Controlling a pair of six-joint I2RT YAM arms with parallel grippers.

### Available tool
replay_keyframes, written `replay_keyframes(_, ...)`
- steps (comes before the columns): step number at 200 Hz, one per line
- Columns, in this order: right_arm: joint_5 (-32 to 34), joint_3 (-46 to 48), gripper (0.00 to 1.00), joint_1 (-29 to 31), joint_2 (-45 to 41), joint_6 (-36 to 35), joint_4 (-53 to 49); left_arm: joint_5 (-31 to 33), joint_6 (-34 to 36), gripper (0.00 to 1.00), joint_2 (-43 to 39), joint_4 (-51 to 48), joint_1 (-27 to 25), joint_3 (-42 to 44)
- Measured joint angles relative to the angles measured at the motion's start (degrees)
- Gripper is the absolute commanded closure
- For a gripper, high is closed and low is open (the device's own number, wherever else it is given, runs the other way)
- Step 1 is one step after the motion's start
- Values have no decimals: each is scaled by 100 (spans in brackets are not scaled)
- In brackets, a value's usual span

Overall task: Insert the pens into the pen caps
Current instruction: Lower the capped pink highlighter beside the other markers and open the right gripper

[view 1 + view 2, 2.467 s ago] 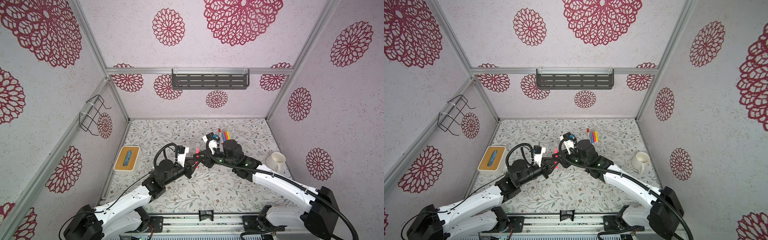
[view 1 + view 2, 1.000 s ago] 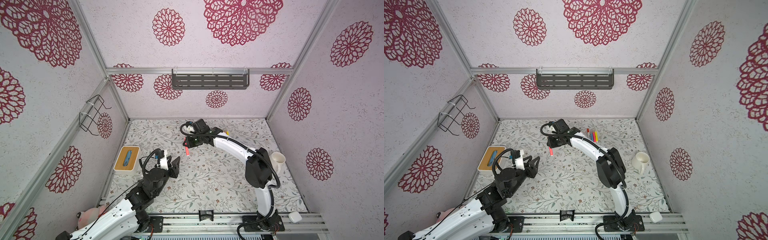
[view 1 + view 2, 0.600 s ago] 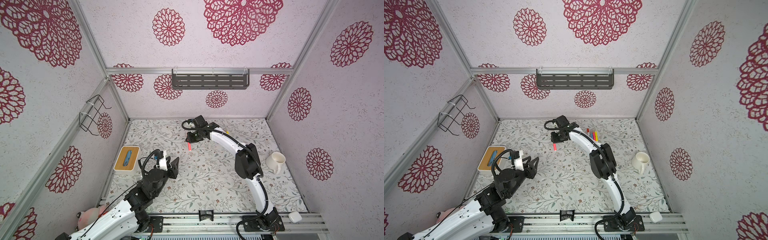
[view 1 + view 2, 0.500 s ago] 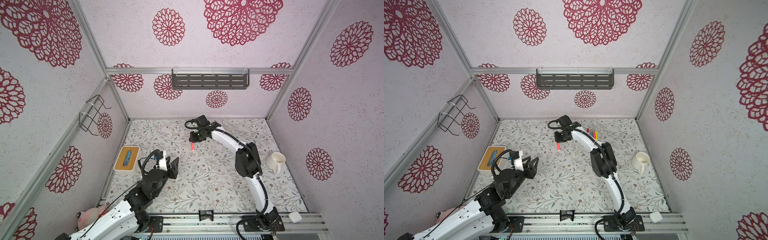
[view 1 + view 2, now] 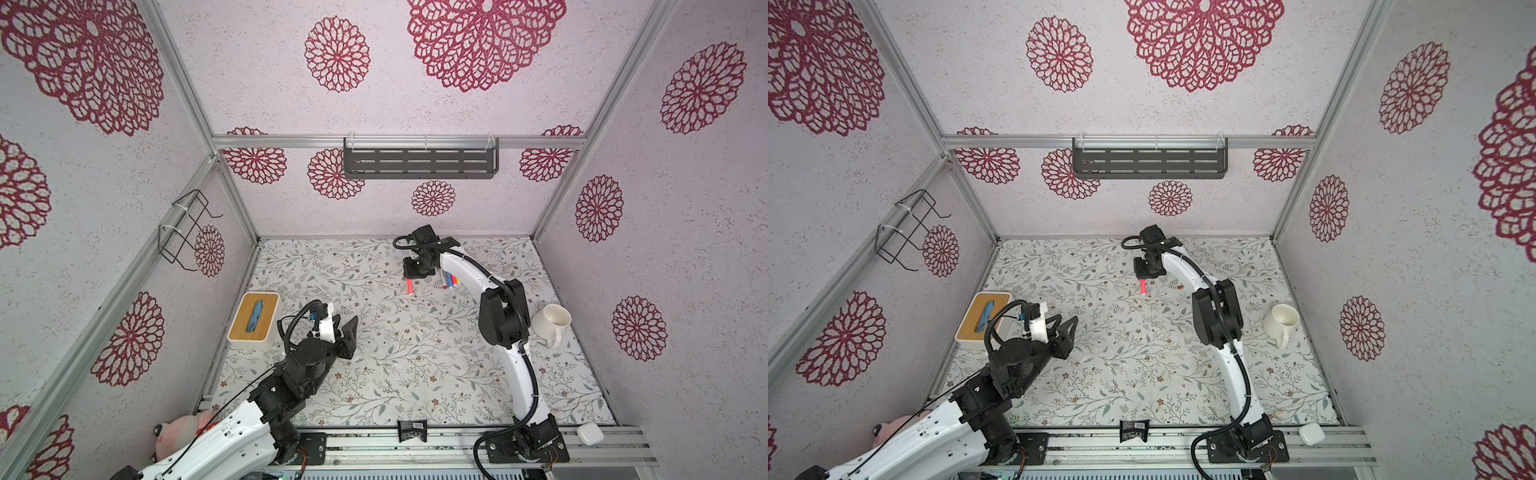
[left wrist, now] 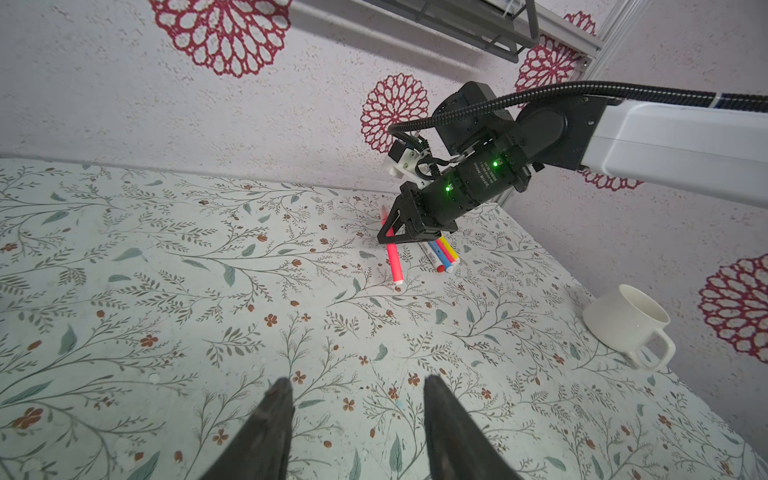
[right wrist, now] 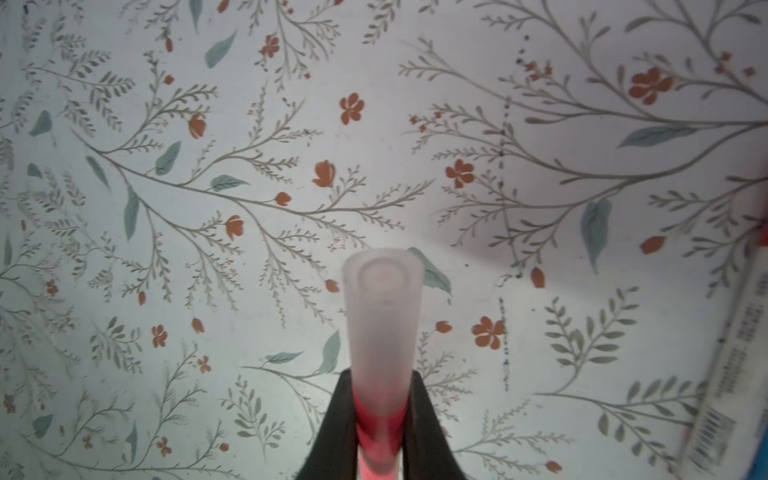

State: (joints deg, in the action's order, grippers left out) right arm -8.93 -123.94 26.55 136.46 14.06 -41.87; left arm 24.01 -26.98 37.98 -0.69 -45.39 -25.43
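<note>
Standing by the front rail, I saw the right claw (image 5: 417, 272) pinching the pink pen (image 5: 410, 286) over the far part of the tabletop (image 5: 415, 374). The pen pointed nose up and slightly tilted, and I could not tell whether its lower end touched the surface. Up close, the black fingers (image 7: 340, 415) were pressed on the barrel right where the frosted cap (image 7: 382, 316) began, and the cap appeared to be seated over the tip. The other pens (image 5: 451, 281) lay in a tight row just beside it, partly under the arm. The left claw (image 6: 357, 415) hung spread and empty, well apart from all of them.

The pen looked light, stiff and smooth-sided. I judged it would be no load on the grip, but it could swivel or slide between flat pads and would roll once laid down. The cap seemed a push fit, so a hold on the barrel just behind it looked safer than one on the cap alone.
</note>
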Motion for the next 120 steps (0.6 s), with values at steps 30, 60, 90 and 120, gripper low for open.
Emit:
replay_keyframes(30,151,-2,100,-236,74,-98,-107,-402,66,46,205,92,61,0)
replay_keyframes(60,337,-2,100,-376,103,-151,-192,-822,85,46,468,225,111,0)
replay_keyframes(90,448,-9,100,-468,122,-203,-201,-1106,90,46,669,350,127,0)
replay_keyframes(120,481,-208,97,-562,264,-256,-260,-1268,105,46,787,413,131,-2)
